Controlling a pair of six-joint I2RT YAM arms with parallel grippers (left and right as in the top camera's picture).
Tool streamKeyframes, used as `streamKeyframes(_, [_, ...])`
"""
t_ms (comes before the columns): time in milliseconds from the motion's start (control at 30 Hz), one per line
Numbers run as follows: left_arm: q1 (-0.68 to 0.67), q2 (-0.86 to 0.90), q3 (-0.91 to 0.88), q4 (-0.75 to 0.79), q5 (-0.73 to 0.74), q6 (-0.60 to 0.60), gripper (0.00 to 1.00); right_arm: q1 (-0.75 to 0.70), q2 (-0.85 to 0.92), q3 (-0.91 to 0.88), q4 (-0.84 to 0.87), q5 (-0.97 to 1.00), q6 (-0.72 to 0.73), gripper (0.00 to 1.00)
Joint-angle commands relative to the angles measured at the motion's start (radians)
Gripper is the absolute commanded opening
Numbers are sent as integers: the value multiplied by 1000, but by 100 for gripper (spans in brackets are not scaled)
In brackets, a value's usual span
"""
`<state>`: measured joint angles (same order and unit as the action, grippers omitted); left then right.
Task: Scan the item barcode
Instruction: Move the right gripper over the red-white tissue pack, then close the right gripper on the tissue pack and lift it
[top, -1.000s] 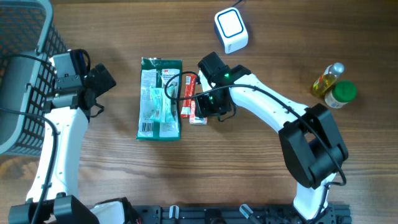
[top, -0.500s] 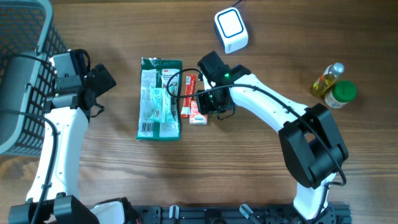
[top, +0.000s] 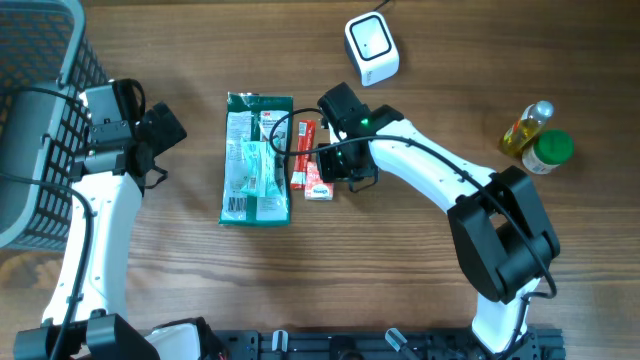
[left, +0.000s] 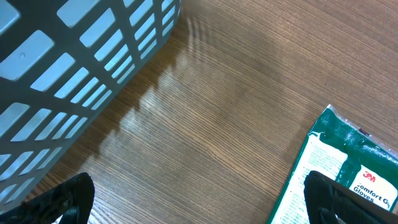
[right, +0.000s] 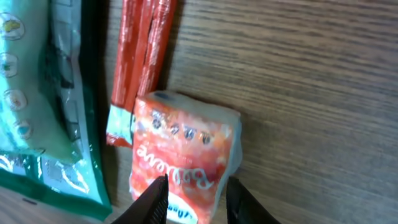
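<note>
1. The green glove packet (top: 257, 158) is the biggest thing near the item. It lies just beside it, at its 9 o'clock. If the right arm swings that way, it could drag this packet along.
2. The white scanner (top: 371, 45) sits at 1 o'clock from the item, well apart. I cannot see a barcode on the side facing up. Held the wrong way round, the item would not scan.
3. The red stick packs (right: 140, 56) touch the item at its 11 o'clock corner. They could get caught and come up too.
4. The red snack packet (right: 183, 155) is the item. It lies flat near the middle of the tabletop (top: 400, 270).
5. The right end effector (right: 196, 199) is narrow and is poised just above the item, not yet pinching it. The wrap looks soft and shiny, so it could slip out or crumple.
6. The left end effector (left: 200, 202) is wide and holds nothing.
7. The tabletop is flat brown wood.
8. A grey basket (top: 40, 120) stands at its 9 o'clock edge.
9. An oil bottle (top: 528, 125) and a green-lid jar (top: 548, 150) stand touching at 3 o'clock.
10. No room shows past the tabletop.
</note>
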<state>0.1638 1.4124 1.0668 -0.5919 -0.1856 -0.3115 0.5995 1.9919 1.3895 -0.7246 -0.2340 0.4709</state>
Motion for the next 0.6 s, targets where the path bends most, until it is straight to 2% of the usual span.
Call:
streamKeyframes(0, [5, -4, 14, 0, 5, 16, 100, -1, 15, -69, 52, 16, 31, 29])
streamKeyframes(167, [5, -4, 14, 0, 5, 16, 100, -2, 15, -140, 116, 16, 60, 21])
streamKeyframes(300, [5, -4, 14, 0, 5, 16, 100, -2, 15, -141, 120, 17, 60, 22])
streamKeyframes(333, [5, -4, 14, 0, 5, 16, 100, -2, 15, -141, 120, 17, 60, 28])
streamKeyframes(367, [5, -4, 14, 0, 5, 16, 100, -2, 15, -141, 120, 17, 60, 29])
streamKeyframes(567, [5, -4, 14, 0, 5, 16, 100, -10, 10, -136, 121, 10, 59, 23])
